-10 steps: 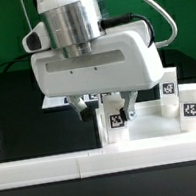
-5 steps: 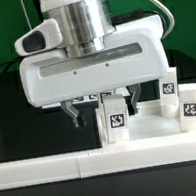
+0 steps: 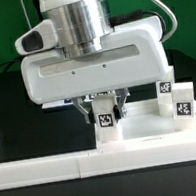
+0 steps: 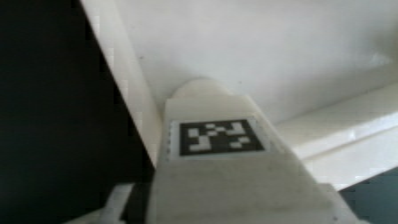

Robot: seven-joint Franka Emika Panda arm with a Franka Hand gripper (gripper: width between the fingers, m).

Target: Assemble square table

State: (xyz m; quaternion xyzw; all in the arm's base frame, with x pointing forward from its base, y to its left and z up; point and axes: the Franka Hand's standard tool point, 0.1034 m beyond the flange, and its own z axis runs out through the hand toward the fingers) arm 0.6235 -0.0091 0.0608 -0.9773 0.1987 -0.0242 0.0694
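Note:
My gripper (image 3: 104, 114) is shut on a small white tagged leg (image 3: 107, 115) and holds it upright over the corner of the white square slab (image 3: 156, 126) on the exterior view's left. The wrist view is filled by this leg (image 4: 222, 140), tag facing the camera, with the slab (image 4: 214, 50) behind it. Two more tagged legs (image 3: 166, 88) (image 3: 184, 103) stand at the slab's side on the exterior view's right. The fourth leg is hidden.
The long white bar fence (image 3: 55, 169) runs along the front, close below the slab. The marker board (image 3: 54, 100) lies behind the gripper, mostly hidden by it. Black table (image 3: 29, 126) shows on the exterior view's left.
The fingers have closed in on the leg. The leg has shifted a little toward the exterior view's left.

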